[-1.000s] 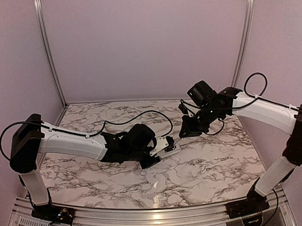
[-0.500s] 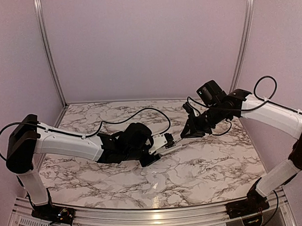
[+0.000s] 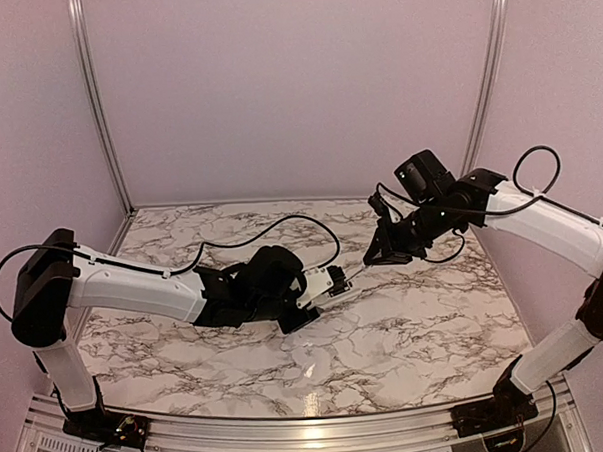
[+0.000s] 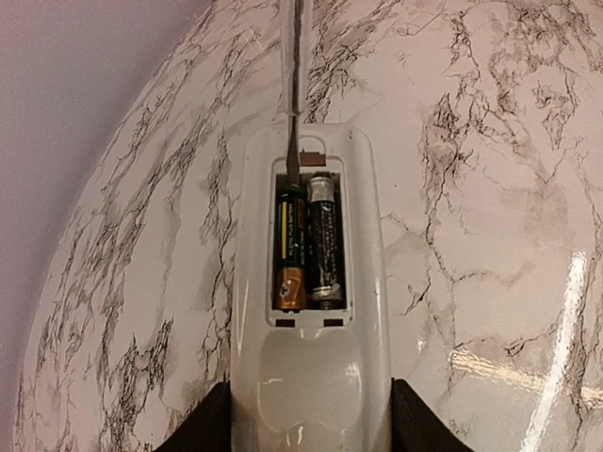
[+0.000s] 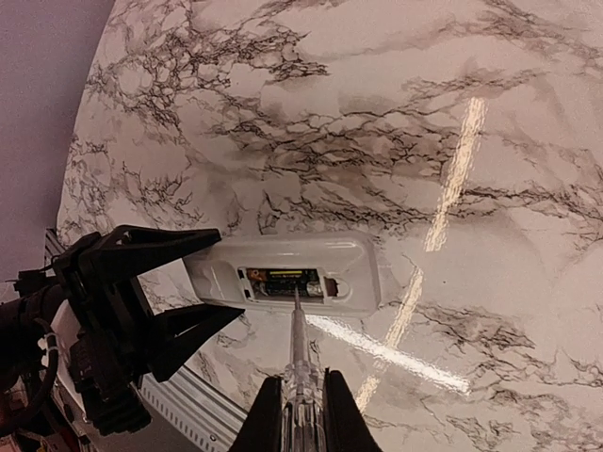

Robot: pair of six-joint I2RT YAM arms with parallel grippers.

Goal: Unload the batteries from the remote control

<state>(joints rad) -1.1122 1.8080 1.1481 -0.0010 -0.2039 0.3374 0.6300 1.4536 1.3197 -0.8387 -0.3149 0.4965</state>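
Left pincer (image 4: 309, 405) clamped on remote control (image 4: 311, 377), centre frame, steadying it bay-up. Both batteries (image 4: 309, 247) seated. Right pincer (image 5: 296, 410) pinching thin pry stick (image 5: 296, 344), tip at the batteries' top end, guessing to lever them out.

The table (image 3: 416, 326) has a glossy white marble-look top, run through with dark grey veins, and bright streaks of light shine off it toward the near side. A ribbed metal rail (image 3: 290, 429) runs along its near edge. The remote control (image 3: 331, 286) sits low over the middle, battery bay facing up. From here I can't tell whether it actually rests on the marble. I see nothing else lying loose on the top.
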